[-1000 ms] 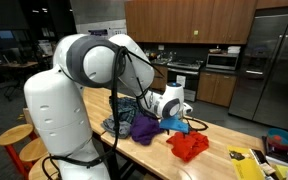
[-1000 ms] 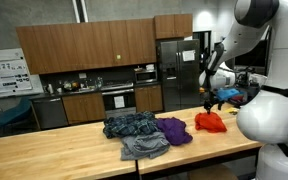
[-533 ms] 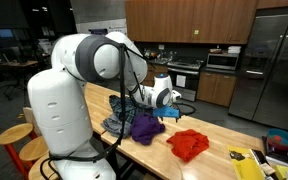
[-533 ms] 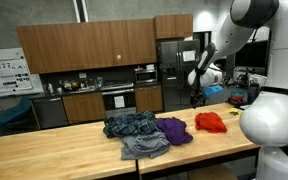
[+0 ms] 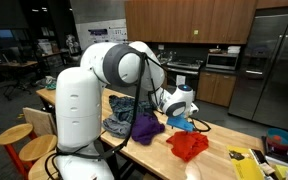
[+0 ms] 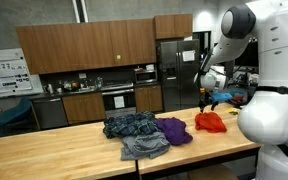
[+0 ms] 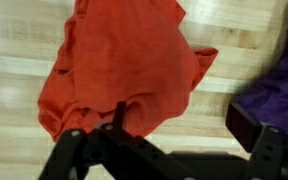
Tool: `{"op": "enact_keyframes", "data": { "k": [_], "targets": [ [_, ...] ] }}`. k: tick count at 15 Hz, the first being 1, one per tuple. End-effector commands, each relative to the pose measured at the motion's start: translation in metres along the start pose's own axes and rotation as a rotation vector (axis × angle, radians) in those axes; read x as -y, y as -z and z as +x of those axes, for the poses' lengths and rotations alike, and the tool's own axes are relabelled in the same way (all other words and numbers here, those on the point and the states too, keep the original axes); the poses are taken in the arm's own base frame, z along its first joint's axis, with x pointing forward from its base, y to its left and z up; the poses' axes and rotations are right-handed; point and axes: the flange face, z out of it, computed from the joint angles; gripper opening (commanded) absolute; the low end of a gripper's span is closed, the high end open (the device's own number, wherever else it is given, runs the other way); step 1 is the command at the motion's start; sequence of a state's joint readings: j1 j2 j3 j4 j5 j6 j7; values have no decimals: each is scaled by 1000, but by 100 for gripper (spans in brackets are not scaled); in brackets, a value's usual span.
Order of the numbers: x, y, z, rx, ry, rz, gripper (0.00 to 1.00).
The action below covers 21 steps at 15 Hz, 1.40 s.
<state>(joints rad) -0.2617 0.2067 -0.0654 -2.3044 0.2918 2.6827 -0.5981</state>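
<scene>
Shifted a little from near the red cloth, where it hung half a second ago, the arm has brought the pincer [image 5: 182, 120] lower and over the red cloth [image 5: 189, 146]; the garments themselves have not shifted. Its jaws stand wide apart with nothing between them, so the pincer is released. The wrist view shows it above the crumpled red cloth [image 7: 124, 60], clear of the fabric as far as can be told. That cloth lies bunched on the wooden bench [image 6: 44, 150], just beside the purple cloth [image 6: 174, 130], with a blue plaid garment [image 6: 132, 125] and a grey one [image 6: 144, 147] farther along in the same loose row. For a clean pick, I would judge it best to come straight down on the raised ridge near the middle of the red heap, where the folds stand highest, so that both fingers meet fabric rather than scraping bare wood. The purple edge [image 7: 279, 70] shows at the side of the wrist view, so the approach should lean away from it, lest one finger catch two garments at once.
</scene>
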Motion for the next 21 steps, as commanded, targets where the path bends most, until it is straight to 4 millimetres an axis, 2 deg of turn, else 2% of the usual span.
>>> {"op": "enact_keyframes", "data": {
  "k": [1, 4, 10, 11, 21],
  "targets": [
    [-31, -9, 13, 5, -57, 51, 100],
    [-42, -14, 22, 22, -93, 63, 100],
    [-29, -16, 40, 38, -105, 70, 100],
    [-32, -19, 33, 30, -89, 61, 100],
    [-31, -21, 32, 35, -91, 63, 100]
  ]
}}
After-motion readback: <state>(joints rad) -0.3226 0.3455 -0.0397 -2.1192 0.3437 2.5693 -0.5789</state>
